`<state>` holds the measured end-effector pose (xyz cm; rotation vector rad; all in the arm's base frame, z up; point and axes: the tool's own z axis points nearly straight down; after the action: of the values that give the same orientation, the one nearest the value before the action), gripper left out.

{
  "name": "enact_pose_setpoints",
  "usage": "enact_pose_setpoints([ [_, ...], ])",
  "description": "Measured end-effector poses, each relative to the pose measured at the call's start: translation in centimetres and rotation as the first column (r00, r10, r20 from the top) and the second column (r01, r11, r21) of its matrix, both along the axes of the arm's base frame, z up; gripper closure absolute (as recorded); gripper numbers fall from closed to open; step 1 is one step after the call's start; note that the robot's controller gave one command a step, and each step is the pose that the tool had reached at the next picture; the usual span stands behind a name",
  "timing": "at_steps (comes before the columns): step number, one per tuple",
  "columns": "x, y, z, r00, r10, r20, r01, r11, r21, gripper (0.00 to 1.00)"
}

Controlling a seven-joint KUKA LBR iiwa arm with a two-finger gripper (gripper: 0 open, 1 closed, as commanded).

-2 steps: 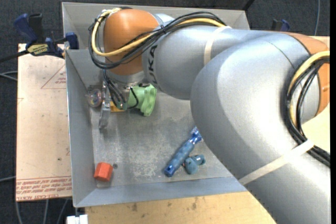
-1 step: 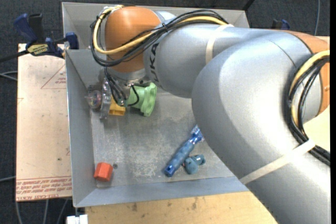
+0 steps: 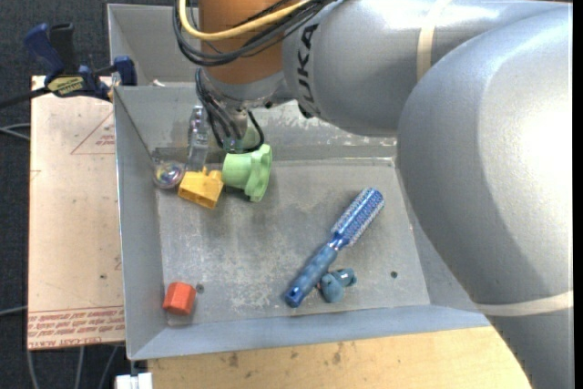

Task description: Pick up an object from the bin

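At bin's (image 3: 138,223) upper left, pincer (image 3: 215,144) over green spool (image 3: 248,171), axis crosswise, flange rightward

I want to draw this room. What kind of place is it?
Probably a robot lab: a big silver robot arm reaches into a grey metal bin holding a blue tool and a green plastic piece.

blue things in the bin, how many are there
2. A long blue ribbed-handled tool lies diagonally right of centre; a small blue-grey piece sits beside its lower end. The arm covers part of the bin, so more may be hidden.
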<state>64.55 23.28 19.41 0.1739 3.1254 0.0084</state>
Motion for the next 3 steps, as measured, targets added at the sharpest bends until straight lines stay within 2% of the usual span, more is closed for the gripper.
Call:
enact_pose_setpoints([
  [1, -4.0, -5.5, 1.3, 0.984, -0.179, -0.01, 0.179, 0.984, -0.005, 1.0],
  [2, -0.7, -5.6, -4.5, 0.971, -0.239, -0.013, 0.239, 0.971, -0.005, 1.0],
  [3, -0.8, -13.2, -4.3, 0.844, -0.537, -0.011, 0.537, 0.844, -0.006, 1.0],
])
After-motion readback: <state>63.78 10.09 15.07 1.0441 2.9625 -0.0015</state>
